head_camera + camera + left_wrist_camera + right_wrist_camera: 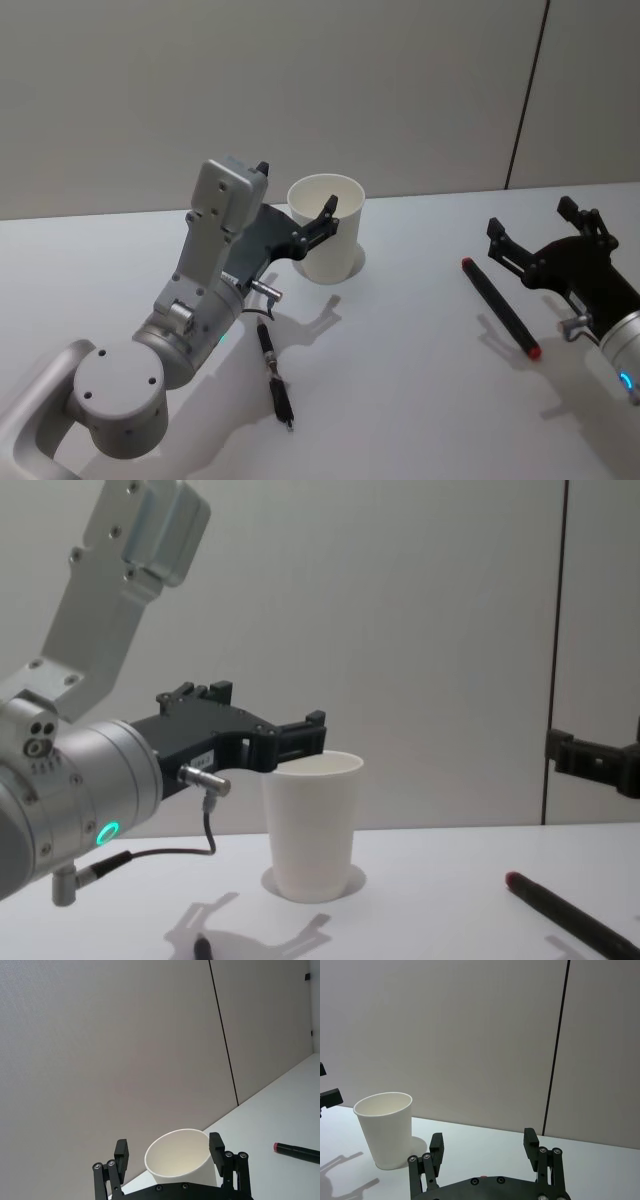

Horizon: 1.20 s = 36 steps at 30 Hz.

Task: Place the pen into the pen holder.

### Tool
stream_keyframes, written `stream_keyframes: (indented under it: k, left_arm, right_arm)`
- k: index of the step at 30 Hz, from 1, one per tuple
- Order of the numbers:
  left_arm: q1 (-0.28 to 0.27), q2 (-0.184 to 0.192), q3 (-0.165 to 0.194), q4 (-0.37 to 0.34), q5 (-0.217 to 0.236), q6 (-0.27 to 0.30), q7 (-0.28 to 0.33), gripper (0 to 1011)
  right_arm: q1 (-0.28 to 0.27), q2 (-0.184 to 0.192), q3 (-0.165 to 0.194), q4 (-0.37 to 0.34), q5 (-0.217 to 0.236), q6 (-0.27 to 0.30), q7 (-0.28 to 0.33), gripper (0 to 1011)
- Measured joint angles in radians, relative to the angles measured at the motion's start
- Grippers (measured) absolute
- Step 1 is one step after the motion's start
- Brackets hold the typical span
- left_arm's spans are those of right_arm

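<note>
The pen holder point(327, 235) is a plain white cup standing upright on the table at the back middle, also seen in the chest view point(310, 825). My left gripper point(296, 187) hovers open at the height of its rim, with nothing between its fingers; the left wrist view has the cup point(180, 1157) just beyond the spread fingers point(121, 1152). The pen point(500, 307), dark with red ends, lies flat on the table to the right of the cup. My right gripper point(531, 215) is open and empty, raised just right of the pen.
A second dark pen point(275, 375) without red lies on the table beside my left arm, in front of the cup. The white table point(400, 400) runs back to a grey wall. A black seam point(555, 1050) splits the wall panels.
</note>
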Motion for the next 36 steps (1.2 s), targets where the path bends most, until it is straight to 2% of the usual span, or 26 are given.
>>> stream_keyframes:
  k: [27,36]
  left_arm:
    - [0.0,0.0,0.0,0.0,0.0,0.0,0.0,1001]
    - [0.0,0.0,0.0,0.0,0.0,0.0,0.0,1001]
  right_arm:
    - [0.001,0.0,0.0,0.0,0.0,0.001,0.001,1002]
    - [0.037,-0.002,0.013,0.025,0.029,0.059,0.034,1002]
